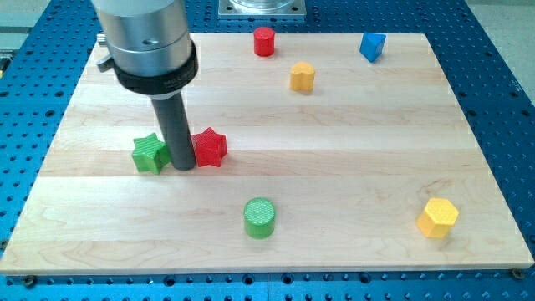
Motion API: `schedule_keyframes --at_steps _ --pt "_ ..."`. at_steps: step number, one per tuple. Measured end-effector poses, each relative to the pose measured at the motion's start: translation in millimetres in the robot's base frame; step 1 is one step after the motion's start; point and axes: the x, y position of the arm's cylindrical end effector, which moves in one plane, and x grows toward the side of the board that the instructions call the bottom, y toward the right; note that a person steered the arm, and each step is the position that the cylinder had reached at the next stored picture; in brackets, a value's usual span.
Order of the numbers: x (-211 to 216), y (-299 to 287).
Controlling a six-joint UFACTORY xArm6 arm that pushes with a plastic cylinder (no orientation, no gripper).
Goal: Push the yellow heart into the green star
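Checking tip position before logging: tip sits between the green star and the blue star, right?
Not quite. In the camera view my tip sits between the green star and a red star, not a blue one. The only blue block is at the view's top right.

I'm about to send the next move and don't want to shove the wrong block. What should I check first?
1. Tip located: ok. My tip sits between the green star and the red star.
2. Heart identified: ok. The upper yellow block is the heart, and the lower yellow block is not.
3. Tip behind a yellow block: not ok. Both lie to the right of my tip.
4. Route to the green star: not ok. The red star sits close on its right.
5. Green cylinder out of the way: ok.
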Motion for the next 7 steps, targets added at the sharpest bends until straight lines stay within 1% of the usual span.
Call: schedule_keyframes --at_steps 1,2,3,4,5,6,7 --pt "-33.2 19.1" --pt "-56.7 59.5" --pt "-78.1 130.8" --pt "-91.2 228.6" --pt "-131.4 206.0" --pt "-86.1 136.5" --pt "-77.3 120.8"
